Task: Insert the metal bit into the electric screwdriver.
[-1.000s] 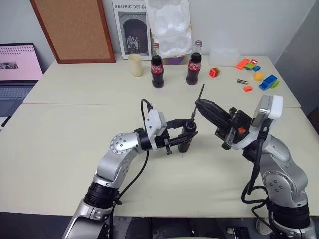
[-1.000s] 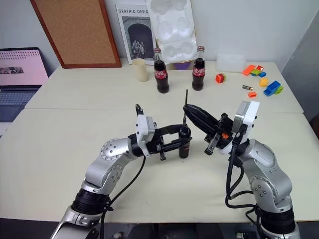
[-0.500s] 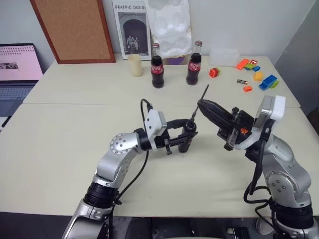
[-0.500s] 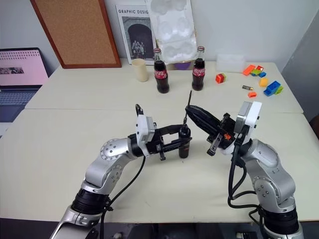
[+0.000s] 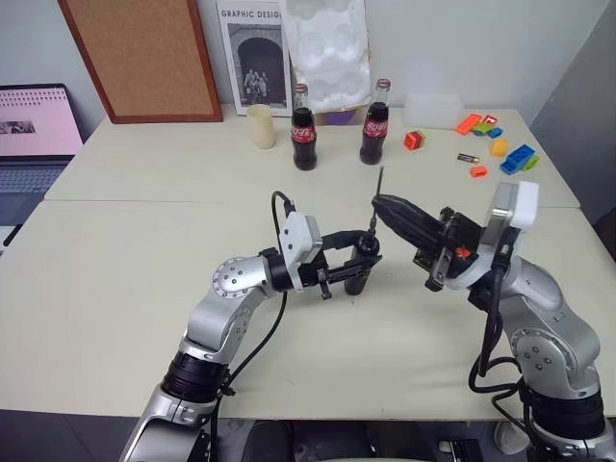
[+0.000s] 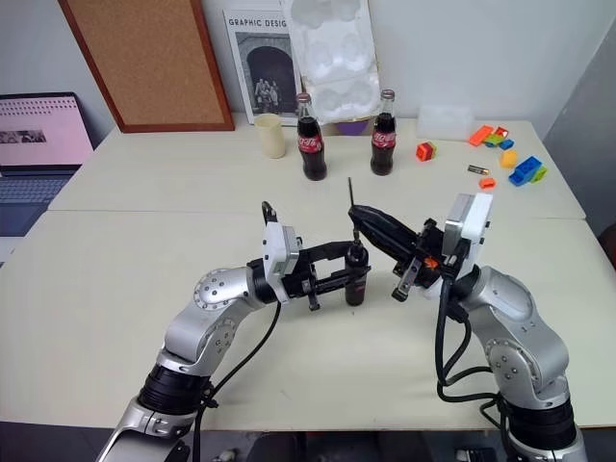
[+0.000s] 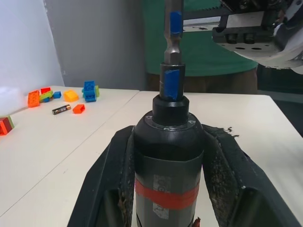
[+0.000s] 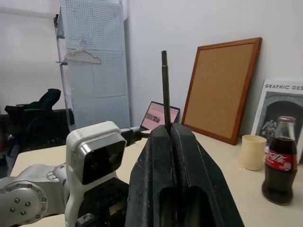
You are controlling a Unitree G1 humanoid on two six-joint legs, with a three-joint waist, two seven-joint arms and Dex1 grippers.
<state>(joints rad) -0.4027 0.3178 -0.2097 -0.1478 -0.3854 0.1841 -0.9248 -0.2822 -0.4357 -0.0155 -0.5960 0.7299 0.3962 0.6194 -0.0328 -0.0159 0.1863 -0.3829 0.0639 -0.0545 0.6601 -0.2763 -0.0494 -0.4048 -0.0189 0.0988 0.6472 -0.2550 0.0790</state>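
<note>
Two clenched grips. With the left claw [image 5: 360,264], clamps the electric screwdriver [image 5: 358,271] around its black body, upright, tip up, base close over the surface [image 5: 115,260]. With the right claw [image 5: 379,203], pinches the metal bit [image 5: 379,182] by its lower part, rod standing nearly straight up out of the closed fingers, its lower end in the screwdriver's tip. Further out: two cola bottles [image 5: 304,135] and a scatter of toy bricks [image 5: 518,157] at the far edge, well apart from the work.

For the step in hand, probably calls for keeping the left grip dead still and letting the right do all the aligning. Needs no turning over of the bit, since its lower end already sits in the tip. Then best to bring rod and tool onto one line before any push, and to feed slowly along that line; risks a bent rod if pushed at an angle.

Against half a second ago: stands more upright now instead of leaning away. Left side unchanged.
</note>
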